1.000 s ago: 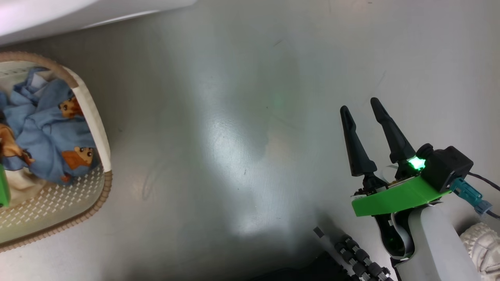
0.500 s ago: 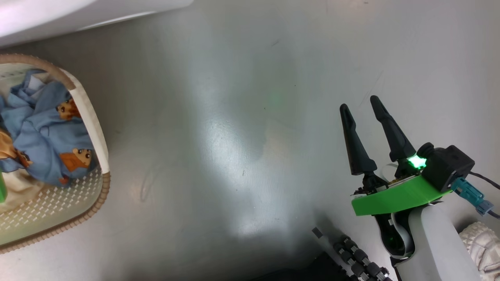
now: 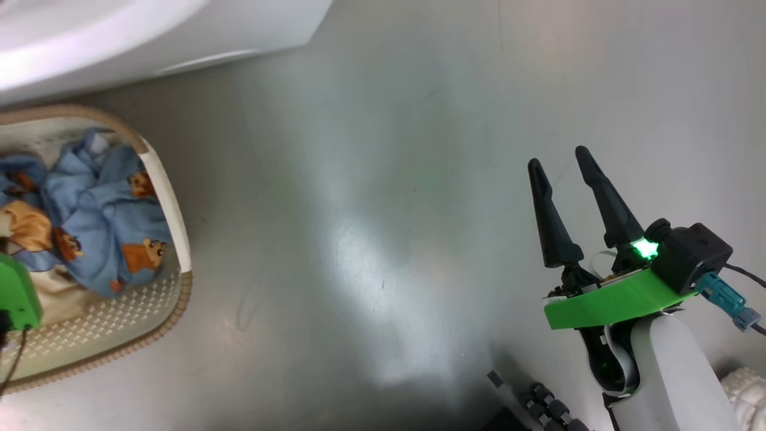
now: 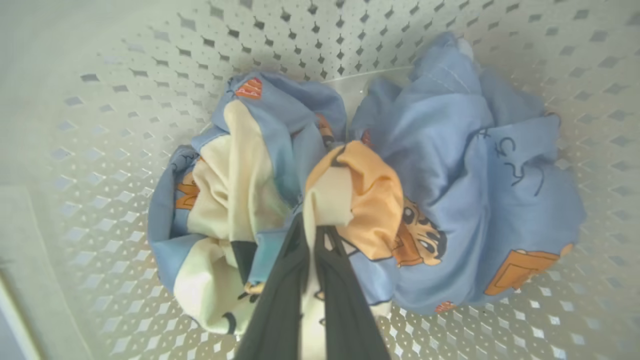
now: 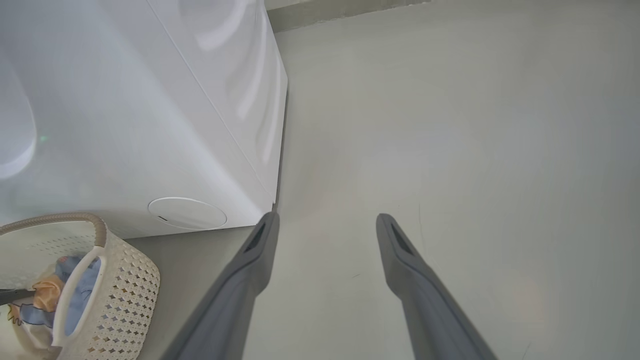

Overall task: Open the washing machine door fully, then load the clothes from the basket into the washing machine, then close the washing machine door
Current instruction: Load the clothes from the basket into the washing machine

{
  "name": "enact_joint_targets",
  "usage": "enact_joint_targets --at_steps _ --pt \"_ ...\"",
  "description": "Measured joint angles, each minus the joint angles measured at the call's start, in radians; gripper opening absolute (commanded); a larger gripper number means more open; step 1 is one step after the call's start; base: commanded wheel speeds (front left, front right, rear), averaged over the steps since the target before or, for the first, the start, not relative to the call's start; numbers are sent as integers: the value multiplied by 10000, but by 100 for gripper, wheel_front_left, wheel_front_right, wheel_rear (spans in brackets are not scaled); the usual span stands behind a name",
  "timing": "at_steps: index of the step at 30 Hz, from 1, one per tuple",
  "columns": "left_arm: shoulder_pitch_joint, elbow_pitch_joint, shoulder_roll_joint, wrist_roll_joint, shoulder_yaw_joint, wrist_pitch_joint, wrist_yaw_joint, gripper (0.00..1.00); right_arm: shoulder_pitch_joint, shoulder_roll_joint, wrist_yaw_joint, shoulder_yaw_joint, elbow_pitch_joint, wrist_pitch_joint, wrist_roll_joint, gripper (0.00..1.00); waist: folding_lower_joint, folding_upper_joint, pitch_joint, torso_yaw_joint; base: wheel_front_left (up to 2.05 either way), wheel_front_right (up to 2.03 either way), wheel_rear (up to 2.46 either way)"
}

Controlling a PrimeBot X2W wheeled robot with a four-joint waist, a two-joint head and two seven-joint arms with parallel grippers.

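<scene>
Head: clothes (image 3: 102,221) in basket (image 3: 175,206) on floor, beside washing machine (image 3: 179,30); right tool (image 3: 556,157) spread, well apart.
Left wrist: left tool (image 4: 312,232) pinching cream-orange fold of clothes; dark print squiggles unreadable.
Right wrist: round flap (image 5: 187,213) low on washing machine.

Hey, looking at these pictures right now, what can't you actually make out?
- washing machine: the head view's top edge cuts it off low on its front, so open or closed cannot be told.
- basket: its left part is cut by the head view's left edge.
- left gripper: in the left wrist view its tips are buried in the clothes it pinches.
- Number of garments: the bundle's folds hide it.
</scene>
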Motion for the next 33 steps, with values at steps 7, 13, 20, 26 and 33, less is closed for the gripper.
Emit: enact_joint_targets --at_steps 7,13,20,26,33 --pt "647 -240 -364 -119 -15 -955 171 0 75 -2 0 -109 104 0 -184 100 0 0 -723 201 0 0 0" --pt "1157 -500 -702 -221 -19 -1827 332 0 308 0 0 -196 221 0 -437 100 0 0 -1415 407 0 0 0" --pt "1885 -926 -1124 -472 -6 -2587 516 0 700 -2 0 -295 366 0 -522 100 0 0 -2319 683 0 0 0" --pt "2420 -1662 -1356 -571 54 -3055 704 0 966 -2 0 -391 506 0 -650 100 0 0 -3088 913 0 0 0" --pt "3185 -3210 -1576 -598 178 -3248 934 0 1320 -2 0 -426 612 0 -769 100 0 0 -3917 1113 0 0 0"
